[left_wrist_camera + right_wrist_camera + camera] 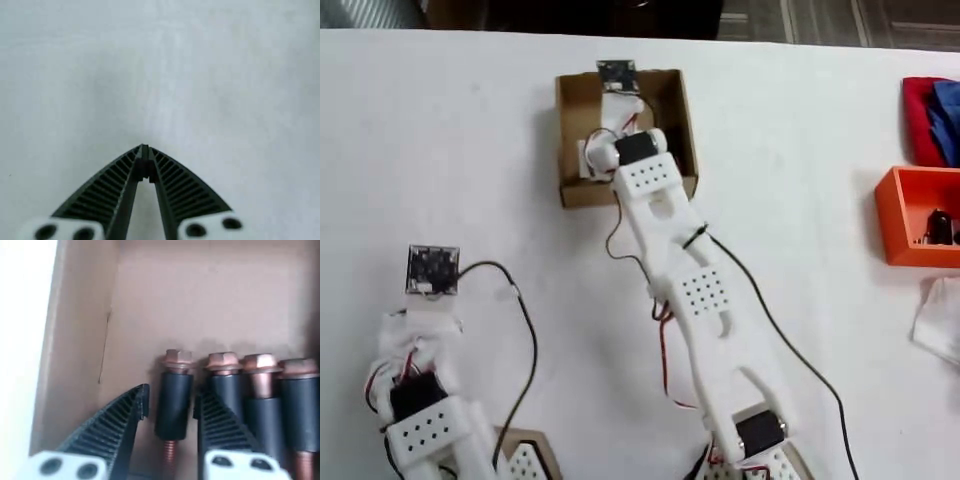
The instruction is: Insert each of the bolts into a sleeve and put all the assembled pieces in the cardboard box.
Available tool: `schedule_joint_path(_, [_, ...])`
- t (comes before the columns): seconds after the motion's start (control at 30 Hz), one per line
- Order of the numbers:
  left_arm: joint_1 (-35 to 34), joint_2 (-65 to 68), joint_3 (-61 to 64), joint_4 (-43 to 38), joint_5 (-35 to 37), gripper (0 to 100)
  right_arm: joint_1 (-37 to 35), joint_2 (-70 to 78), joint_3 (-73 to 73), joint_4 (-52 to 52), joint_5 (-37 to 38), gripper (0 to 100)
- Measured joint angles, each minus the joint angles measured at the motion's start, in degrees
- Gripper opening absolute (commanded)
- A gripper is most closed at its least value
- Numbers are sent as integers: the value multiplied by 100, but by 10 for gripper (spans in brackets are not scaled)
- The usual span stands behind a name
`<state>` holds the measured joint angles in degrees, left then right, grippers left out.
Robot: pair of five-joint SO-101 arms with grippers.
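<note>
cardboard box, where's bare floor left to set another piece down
Crowded: four copper bolts in black sleeves in a row, the right claw straddling one. Bare floor: between that claw and the side wall of the brown cardboard box, and beyond the bolt heads to the far wall.

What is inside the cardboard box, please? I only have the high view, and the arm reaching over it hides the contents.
Observer: The right wrist view shows four assembled pieces lying side by side inside the cardboard box.
Operator: Is the right end effector gripping one of them?
Observer: It doesn't look like it. The right end effector is open, and the end piece lies between its fingers.
Operator: Is the left one carrying anything?
Observer: No, the left end effector is shut with nothing in it, over the white table.
</note>
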<state>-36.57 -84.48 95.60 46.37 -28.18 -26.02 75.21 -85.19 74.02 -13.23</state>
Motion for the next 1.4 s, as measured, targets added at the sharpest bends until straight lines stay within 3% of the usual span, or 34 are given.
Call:
schedule_joint_path(0.3, [0, 0, 0, 0, 0, 26, 668, -1248, -791, 923, 0, 118])
schedule_joint_path(0.57, [53, 0, -70, 53, 0, 26, 1468, -2620, -800, 2549, 167, 77])
schedule_joint_path(0.67, [404, 0, -607, 484, 193, 26, 1723, -3279, -800, 2602, 800, 77])
schedule_joint_path(0.83, [1574, 0, -2356, 1547, 1380, 27, 1837, -4818, -325, 2602, 1468, 76])
schedule_joint_path(0.93, [2470, -53, -2963, 1767, 1538, 27, 1837, -6136, 853, 2620, 1547, 77])
schedule_joint_path(1.07, [3349, -53, -2927, 1749, 1591, 26, 1565, -8202, 3569, 2620, 1547, 80])
schedule_joint_path(1.23, [3464, -26, -2488, 2013, 1618, 27, 1389, -10127, 7771, 2374, 1547, 80])
schedule_joint_path(1.4, [3437, -26, -2453, 2136, 1644, 27, 1793, -11095, 11138, 782, 1547, 78])
